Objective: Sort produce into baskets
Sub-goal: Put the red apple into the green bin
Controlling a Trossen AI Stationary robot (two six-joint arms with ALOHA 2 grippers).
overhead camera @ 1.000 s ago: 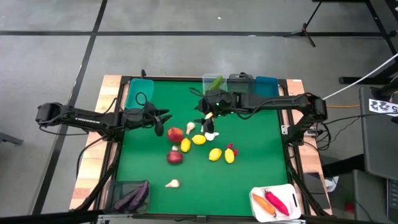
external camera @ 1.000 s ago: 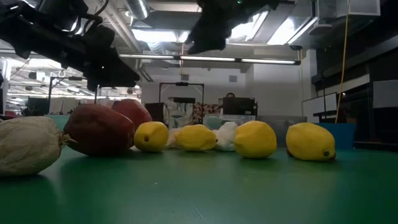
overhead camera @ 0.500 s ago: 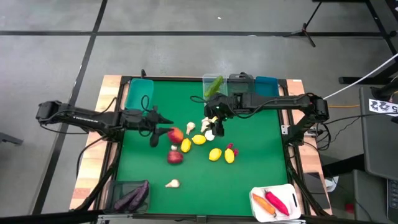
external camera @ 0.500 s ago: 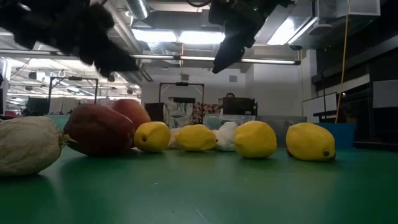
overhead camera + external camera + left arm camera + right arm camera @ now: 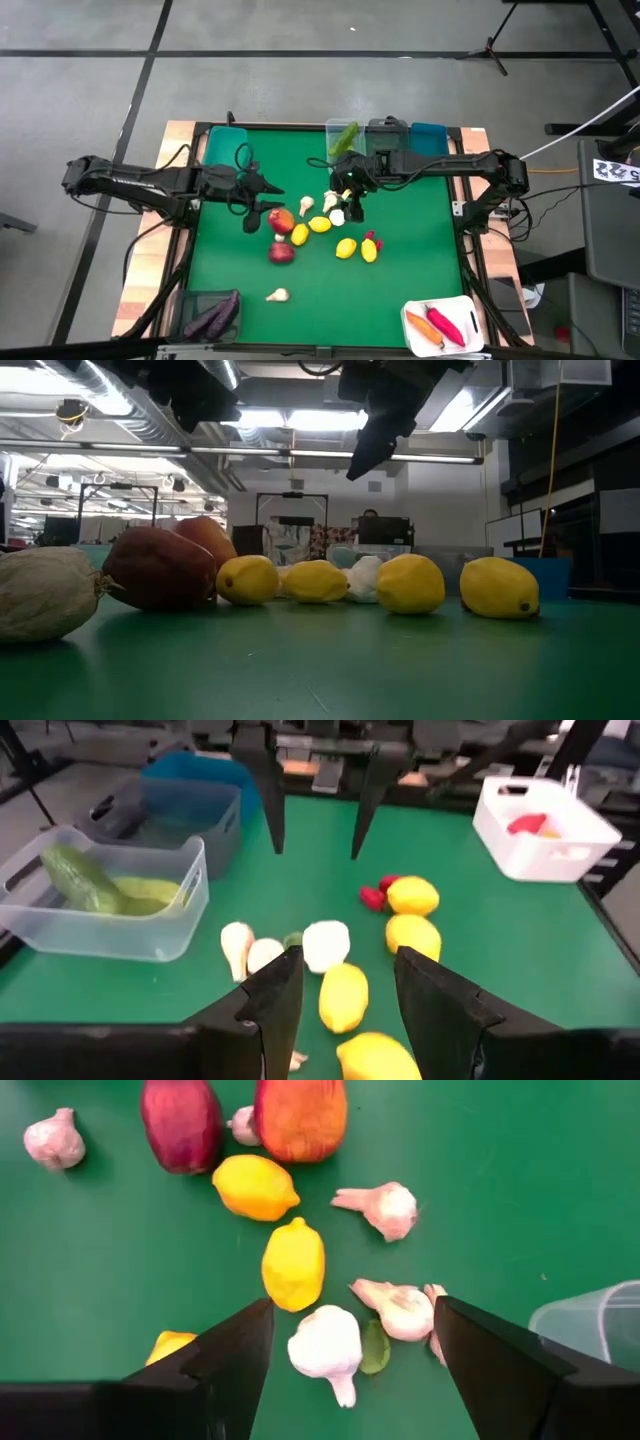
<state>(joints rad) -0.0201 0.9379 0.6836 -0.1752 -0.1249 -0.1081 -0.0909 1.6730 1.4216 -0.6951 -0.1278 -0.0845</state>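
The produce lies mid-table: a red apple (image 5: 281,218), a dark red apple (image 5: 282,252), several lemons (image 5: 346,248) and several white garlic bulbs (image 5: 337,215). My left gripper (image 5: 259,199) is open and empty, raised just left of the red apple; its wrist view looks over lemons (image 5: 343,995) and garlic (image 5: 325,942). My right gripper (image 5: 350,200) is open and empty, raised above the garlic cluster (image 5: 325,1345). A clear basket (image 5: 345,135) at the far edge holds green cucumbers (image 5: 80,880).
A teal basket (image 5: 223,150) stands far left; a dark grey (image 5: 385,135) and a second teal basket (image 5: 430,135) stand beside the clear one. A dark grey basket with eggplants (image 5: 212,315) is near left. A white basket with carrot and peppers (image 5: 445,325) is near right.
My left gripper has risen, staying beside the red apple. My right gripper has moved a little toward the table's right edge, over the garlic cluster, and lower, and is still moving. The produce has stayed in place.
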